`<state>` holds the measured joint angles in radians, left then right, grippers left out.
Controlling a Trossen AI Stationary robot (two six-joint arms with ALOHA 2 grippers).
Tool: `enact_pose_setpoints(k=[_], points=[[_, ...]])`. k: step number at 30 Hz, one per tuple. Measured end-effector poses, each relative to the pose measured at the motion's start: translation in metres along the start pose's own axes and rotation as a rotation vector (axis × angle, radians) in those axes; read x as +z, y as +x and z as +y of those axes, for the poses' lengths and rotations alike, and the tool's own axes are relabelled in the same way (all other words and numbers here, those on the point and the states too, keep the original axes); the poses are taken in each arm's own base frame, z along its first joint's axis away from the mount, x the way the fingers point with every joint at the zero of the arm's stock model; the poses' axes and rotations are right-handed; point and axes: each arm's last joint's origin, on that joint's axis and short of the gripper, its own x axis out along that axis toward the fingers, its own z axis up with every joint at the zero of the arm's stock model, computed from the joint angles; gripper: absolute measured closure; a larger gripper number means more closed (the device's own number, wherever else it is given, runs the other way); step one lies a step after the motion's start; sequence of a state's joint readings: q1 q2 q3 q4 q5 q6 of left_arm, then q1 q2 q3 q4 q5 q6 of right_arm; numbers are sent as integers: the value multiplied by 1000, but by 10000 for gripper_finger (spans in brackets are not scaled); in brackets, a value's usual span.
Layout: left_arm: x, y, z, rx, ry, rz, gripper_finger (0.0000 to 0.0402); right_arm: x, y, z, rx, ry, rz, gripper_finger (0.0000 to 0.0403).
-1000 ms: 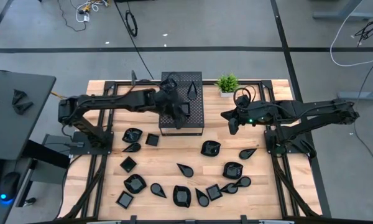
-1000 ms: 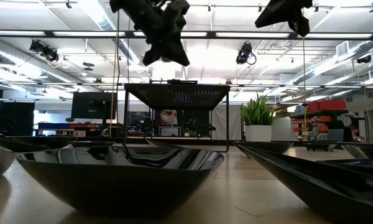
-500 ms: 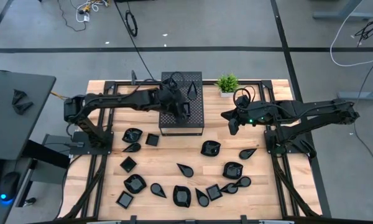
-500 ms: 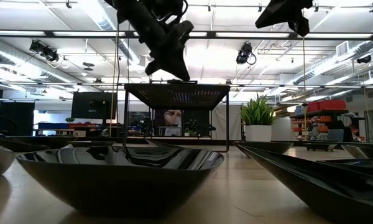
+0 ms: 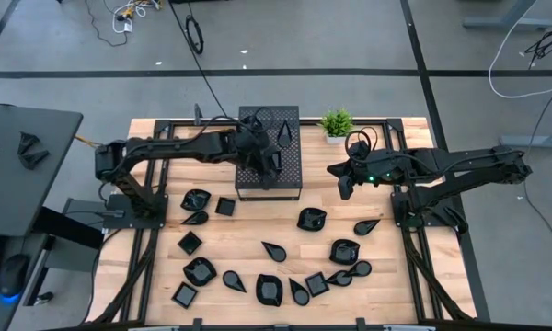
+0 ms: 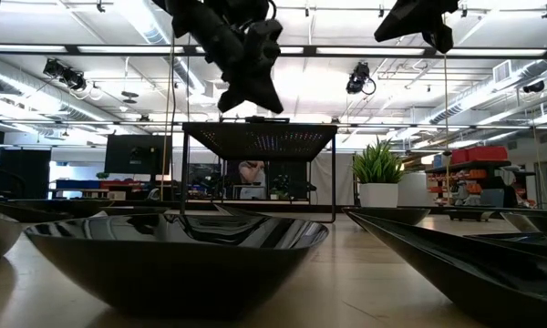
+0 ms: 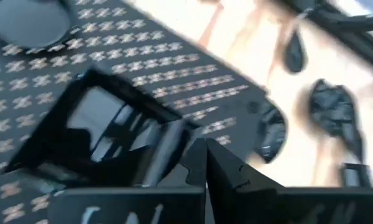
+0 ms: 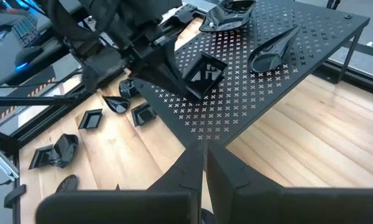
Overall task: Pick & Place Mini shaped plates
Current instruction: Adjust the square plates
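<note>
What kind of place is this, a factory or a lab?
Most likely a robotics lab or workshop in an open industrial hall. Two arms are bolted to a wooden table, cables trail over a taped grey floor, and the low view shows exposed ceiling ducts and shelving behind.

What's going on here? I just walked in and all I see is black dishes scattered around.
The left gripper is over the black perforated box, shut on the rim of a square mini plate that it is setting there. A teardrop plate and one more already sit on the box. The right gripper hangs shut over the table beside the box, holding nothing. Many plates lie on the wooden table.
</note>
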<state>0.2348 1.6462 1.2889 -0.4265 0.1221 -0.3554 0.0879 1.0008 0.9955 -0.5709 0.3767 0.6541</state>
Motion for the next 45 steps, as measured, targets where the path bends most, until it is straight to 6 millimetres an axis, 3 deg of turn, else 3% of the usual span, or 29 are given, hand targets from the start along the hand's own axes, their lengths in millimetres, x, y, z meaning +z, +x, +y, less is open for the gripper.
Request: enact_pose_setpoints(k=[10, 24, 33, 45], points=[[1, 5, 6, 188, 32, -59, 399, 0, 0, 0, 0, 12, 0, 380], [-1, 5, 0, -19, -1, 15, 399, 1, 1, -3, -16, 20, 0, 380], [7, -13, 8, 87, -80, -74, 399, 4, 3, -7, -39, 22, -10, 380], [1, 11, 24, 107, -99, 16, 399, 8, 5, -12, -63, 22, -20, 380]])
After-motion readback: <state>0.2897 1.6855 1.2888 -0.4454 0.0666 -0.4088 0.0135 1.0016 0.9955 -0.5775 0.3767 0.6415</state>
